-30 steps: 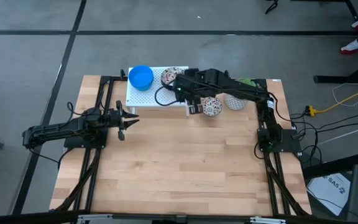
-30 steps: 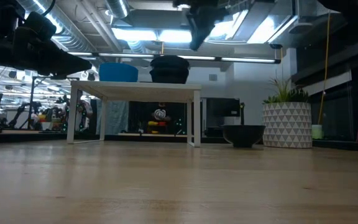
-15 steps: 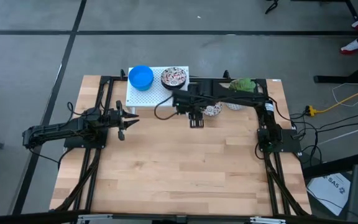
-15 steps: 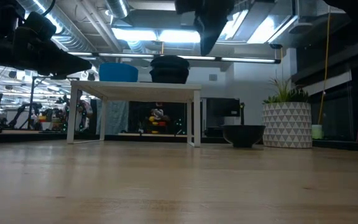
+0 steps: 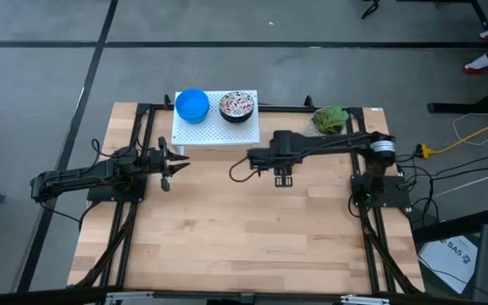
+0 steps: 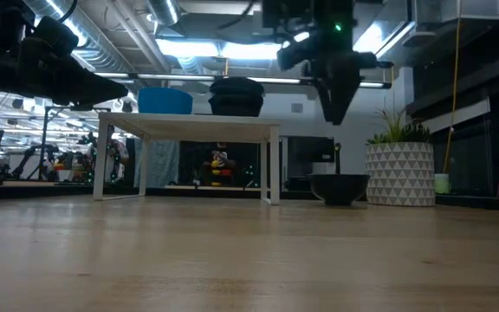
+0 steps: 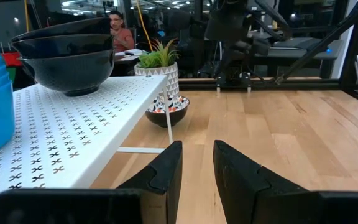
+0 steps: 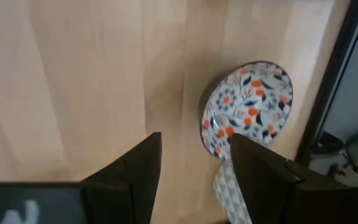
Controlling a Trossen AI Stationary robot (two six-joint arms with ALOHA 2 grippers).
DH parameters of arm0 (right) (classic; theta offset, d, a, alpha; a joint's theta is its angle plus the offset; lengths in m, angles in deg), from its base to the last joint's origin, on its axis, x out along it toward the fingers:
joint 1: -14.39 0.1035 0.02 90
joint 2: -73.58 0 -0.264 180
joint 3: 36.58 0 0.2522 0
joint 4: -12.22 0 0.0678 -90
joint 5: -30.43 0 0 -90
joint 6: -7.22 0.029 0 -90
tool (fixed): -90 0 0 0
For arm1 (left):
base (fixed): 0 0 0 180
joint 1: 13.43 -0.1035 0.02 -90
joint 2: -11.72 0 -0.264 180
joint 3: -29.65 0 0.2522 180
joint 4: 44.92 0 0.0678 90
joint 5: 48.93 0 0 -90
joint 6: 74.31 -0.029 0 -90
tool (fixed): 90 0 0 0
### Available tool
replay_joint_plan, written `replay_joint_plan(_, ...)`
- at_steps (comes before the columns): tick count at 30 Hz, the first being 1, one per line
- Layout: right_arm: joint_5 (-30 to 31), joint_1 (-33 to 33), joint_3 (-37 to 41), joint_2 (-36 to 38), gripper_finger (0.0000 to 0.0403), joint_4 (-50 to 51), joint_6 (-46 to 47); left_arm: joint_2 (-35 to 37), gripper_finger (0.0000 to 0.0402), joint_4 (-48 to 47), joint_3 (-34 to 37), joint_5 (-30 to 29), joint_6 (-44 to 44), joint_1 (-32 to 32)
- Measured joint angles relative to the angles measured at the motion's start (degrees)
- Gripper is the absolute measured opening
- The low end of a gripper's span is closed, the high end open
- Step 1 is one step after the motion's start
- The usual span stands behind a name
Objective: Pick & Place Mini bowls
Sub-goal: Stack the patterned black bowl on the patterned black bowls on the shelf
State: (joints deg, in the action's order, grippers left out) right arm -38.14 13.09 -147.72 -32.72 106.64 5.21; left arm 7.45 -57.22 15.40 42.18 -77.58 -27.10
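Note:
A stack of plain blue mini bowls [image 5: 192, 104] and a stack of floral mini bowls [image 5: 237, 106] stand on a white perforated stand [image 5: 214, 131] at the table's far edge. One more floral bowl [image 8: 247, 109] sits upright on the table between the stand and the plant pot; it also shows in the left wrist view [image 7: 168, 109] and the low view [image 6: 339, 186], but my right arm hides it in the high view. My right gripper [image 5: 282, 178] hovers open and empty over bare table, nearer than that bowl. My left gripper [image 5: 169, 165] waits open at the table's left.
A white patterned pot with a green plant [image 5: 330, 119] stands at the far right, next to the lone floral bowl. The stand's legs [image 6: 273, 165] rise from the table. Bare wooden table [image 5: 244, 229] stretches across the middle and near side. A person [image 7: 120, 31] shows in the room beyond.
My right gripper has drawn back from beside the stand toward the table's near edge and somewhat to the right, staying open and empty. The floral stack on the stand, covered by the arm before, now shows whole. The lone floral bowl has kept its place.

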Motion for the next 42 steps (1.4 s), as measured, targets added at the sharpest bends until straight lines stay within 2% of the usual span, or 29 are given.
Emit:
replay_joint_plan(8,0.68,0.0,21.15,10.55,0.0192,-21.44,0.54,0.01,0.0086,-0.01,0.01,-0.01,0.02,0.01)
replay_joint_plan(16,8.37,0.0,35.04,14.67,0.0192,-35.32,0.25,0.0,0.0086,-0.01,0.0,0.0,0.03,0.01)
replay_joint_plan(19,11.57,-0.12,37.54,14.65,0.0192,-37.19,0.13,0.01,0.0086,-0.01,0.0,0.0,0.04,0.02)
replay_joint_plan(28,11.97,-1.9,41.39,14.49,0.0192,-42.39,-0.6,0.0,0.0086,-0.01,0.02,0.0,0.04,0.02)
replay_joint_plan(37,8.75,-4.53,42.59,14.47,0.0189,-46.74,-1.51,0.0,0.0086,-0.01,0.01,-0.01,0.02,0.0)
replay_joint_plan(42,4.66,-5.75,42.59,14.47,0.0149,-47.77,-1.72,0.01,0.0086,-0.01,0.0,-0.01,0.01,0.0)
